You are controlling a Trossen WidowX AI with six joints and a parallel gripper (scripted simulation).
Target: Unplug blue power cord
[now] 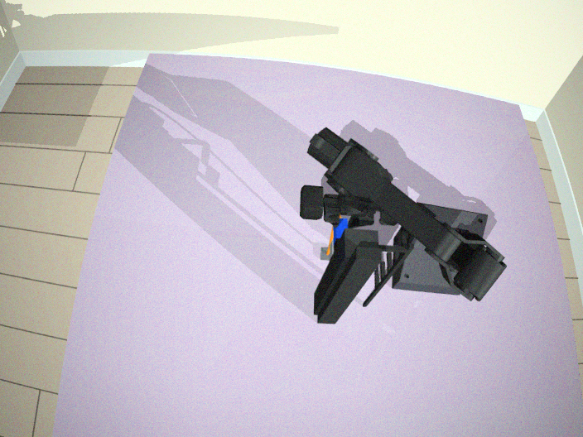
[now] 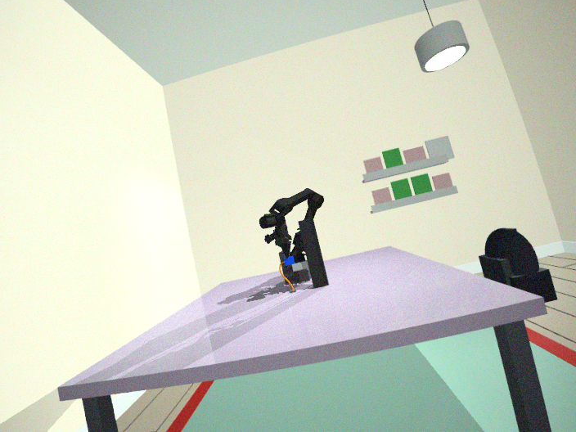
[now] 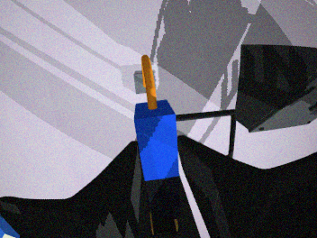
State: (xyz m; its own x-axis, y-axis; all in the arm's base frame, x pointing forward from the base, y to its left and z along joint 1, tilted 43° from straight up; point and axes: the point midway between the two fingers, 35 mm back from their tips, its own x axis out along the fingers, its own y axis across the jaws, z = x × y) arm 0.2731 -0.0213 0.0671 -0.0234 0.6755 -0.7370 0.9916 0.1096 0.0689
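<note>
One Blue Plug Pinched, Wide Table Around It

One dark arm folds down over a cluster of parts near the middle-right of the lilac table [image 1: 195, 310]. Its hand [image 3: 158, 200] is pressed onto the blue plug [image 3: 157, 141], the two black fingers flanking the plug's lower half in the wrist view. The plug is a plain boxy block with flat faces and sharp corners, matte and saturated blue. From its far end an orange cord [image 3: 149, 82] rises as a smooth round strand, bends over and runs down to a small grey block [image 3: 139, 83] lying on the table.

In the top view the plug [image 1: 342, 228] sits just beside the end of a long dark upright slab [image 1: 345, 276], with the arm's grey base block [image 1: 428, 266] close on the other side. The arm's base [image 2: 300, 266] shows in the exterior view as a pale grey box behind the plug; whether the prongs sit in a socket is hard to tell, since the hand and the slab hide that joint.

Room is tight on the slab side and open on the other: the table stretches broad and flat toward its left and near edges, crossed only by long grey shadows. Its rim is a thin straight slab on dark square legs [image 2: 521, 374]. Beyond lie tan floor planks [image 1: 43, 204].
</note>
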